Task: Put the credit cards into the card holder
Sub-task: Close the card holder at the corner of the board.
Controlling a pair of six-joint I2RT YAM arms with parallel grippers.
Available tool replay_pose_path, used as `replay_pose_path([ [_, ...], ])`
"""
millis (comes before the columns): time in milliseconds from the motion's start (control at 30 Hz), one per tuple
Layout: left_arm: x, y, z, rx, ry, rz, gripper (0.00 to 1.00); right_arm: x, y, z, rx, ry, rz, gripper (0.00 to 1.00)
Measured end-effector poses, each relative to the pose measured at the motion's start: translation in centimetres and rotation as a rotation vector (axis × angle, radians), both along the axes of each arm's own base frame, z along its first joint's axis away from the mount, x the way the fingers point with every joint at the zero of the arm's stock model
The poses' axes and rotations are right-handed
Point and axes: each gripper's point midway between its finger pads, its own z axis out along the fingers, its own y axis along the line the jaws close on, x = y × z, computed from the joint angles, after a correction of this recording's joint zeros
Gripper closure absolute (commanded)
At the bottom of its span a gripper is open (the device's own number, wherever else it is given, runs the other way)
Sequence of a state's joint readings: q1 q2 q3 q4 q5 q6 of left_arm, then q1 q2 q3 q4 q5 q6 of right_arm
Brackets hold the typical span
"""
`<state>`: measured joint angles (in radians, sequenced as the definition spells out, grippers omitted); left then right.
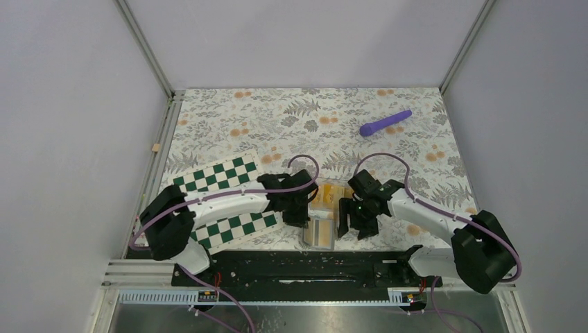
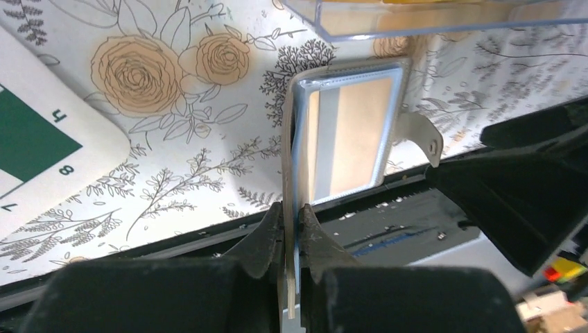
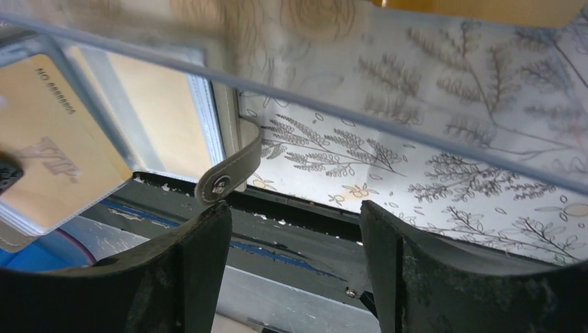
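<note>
The card holder (image 1: 320, 233) lies open near the table's front edge, a grey wallet with clear pockets and a snap strap (image 2: 421, 138). My left gripper (image 2: 292, 232) is shut on the holder's left flap edge, and it shows at the holder's left in the top view (image 1: 299, 212). An orange-yellow card (image 2: 357, 132) shows behind a clear pocket. More orange cards (image 1: 331, 192) sit in a clear tray (image 2: 416, 24) just behind the holder. My right gripper (image 3: 295, 232) is open and empty, just right of the holder (image 3: 163, 114), with its left finger under the strap (image 3: 232, 173). A printed orange card (image 3: 52, 149) shows at far left.
A green-and-white chessboard (image 1: 223, 196) lies under the left arm. A purple rod (image 1: 385, 123) lies at the back right. The black base rail (image 1: 298, 267) runs along the front edge, close to the holder. Grey walls enclose the floral table (image 1: 277, 125).
</note>
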<state>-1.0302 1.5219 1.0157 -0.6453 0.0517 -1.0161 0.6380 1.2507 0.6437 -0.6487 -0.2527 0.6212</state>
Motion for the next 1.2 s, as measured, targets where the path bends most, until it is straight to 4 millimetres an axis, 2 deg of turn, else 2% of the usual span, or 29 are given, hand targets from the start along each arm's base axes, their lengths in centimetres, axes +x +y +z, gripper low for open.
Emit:
replay_pose_path([
  [133,0.1,-0.7,-0.9,0.081,0.001,-0.036,1.00,0.3,0.5,-0.5,0.003,0.001,0.007,0.31],
  [267,0.1,-1.0,-1.1,0.124,0.002,-0.058,0.95,0.7,0.9,-0.8,0.011,-0.007,0.011,0.44],
  [567,0.0,-1.3,-1.1,0.154,0.006,-0.074,1.00,0.7,1.9,-0.3,0.052,-0.013,0.035,0.34],
  [767,0.0,-1.2,-1.2,0.164,0.009,-0.074,1.00,0.2,2.5,0.3,0.079,-0.026,0.066,0.34],
  [867,0.0,-1.2,-1.2,0.165,0.009,-0.074,0.97,0.1,2.5,0.3,0.073,-0.025,0.074,0.45],
  [933,0.0,-1.1,-1.2,0.169,0.010,-0.074,0.94,0.3,2.5,0.3,0.055,-0.030,0.081,0.56],
  [1100,-0.1,-1.1,-1.2,0.174,0.011,-0.079,0.83,1.2,2.6,0.3,0.022,-0.054,0.092,0.98],
  [1200,-0.1,-1.3,-1.2,0.178,0.011,-0.088,0.65,1.4,2.5,0.3,0.008,-0.063,0.090,1.00],
])
